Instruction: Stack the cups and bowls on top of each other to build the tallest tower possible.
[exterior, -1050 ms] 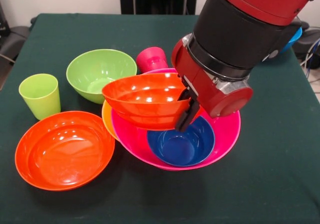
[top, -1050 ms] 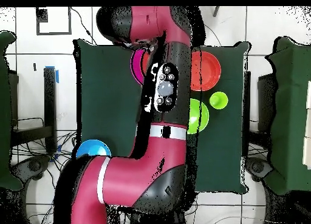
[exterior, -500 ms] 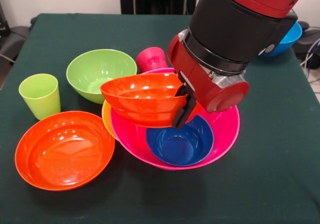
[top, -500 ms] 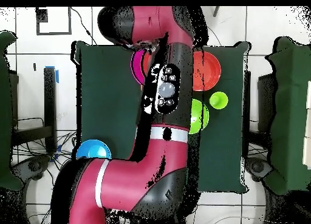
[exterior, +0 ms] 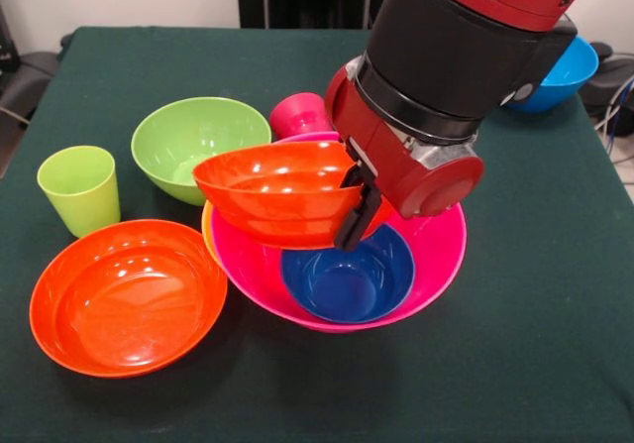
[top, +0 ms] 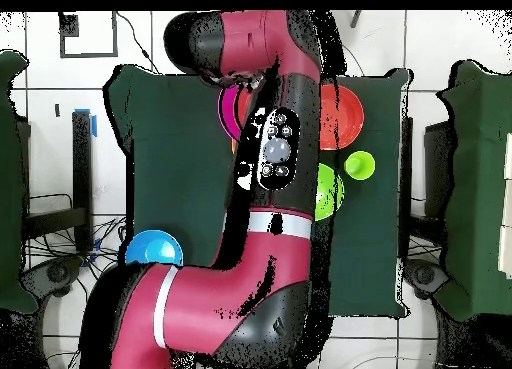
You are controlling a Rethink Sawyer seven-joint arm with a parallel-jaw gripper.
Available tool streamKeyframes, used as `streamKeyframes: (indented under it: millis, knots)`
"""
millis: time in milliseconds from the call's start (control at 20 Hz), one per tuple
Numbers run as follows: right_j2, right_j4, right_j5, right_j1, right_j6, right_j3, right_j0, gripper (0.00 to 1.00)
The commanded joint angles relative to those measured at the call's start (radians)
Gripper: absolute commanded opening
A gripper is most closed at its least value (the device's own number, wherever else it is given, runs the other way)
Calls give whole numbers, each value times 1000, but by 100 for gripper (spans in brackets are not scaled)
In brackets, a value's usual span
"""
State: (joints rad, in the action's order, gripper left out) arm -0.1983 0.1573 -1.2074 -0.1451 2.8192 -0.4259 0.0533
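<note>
The gripper [exterior: 355,210] pinches the rim of a red-orange bowl [exterior: 272,200] above the pink bowl [exterior: 436,255]; overhead, the arm [top: 275,155] hides this grasp.

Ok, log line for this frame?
gripper: shut on red-orange bowl | held over pink bowl | dark blue bowl inside pink

A dark green cloth covers the surface [exterior: 555,344]. Around it lies a white tiled floor [top: 430,45], with loose cables [top: 60,260] beside one edge.
</note>
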Motion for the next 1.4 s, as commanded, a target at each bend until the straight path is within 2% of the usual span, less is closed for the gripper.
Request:
streamKeyframes:
  millis: [50, 550, 1400]
  knots:
    - [63, 12, 83, -13, -142, -203, -8, 0]
    - [66, 10, 101, -22, -130, -233, -10, 0]
    - [71, 1, 79, -21, -118, -222, -11, 0]
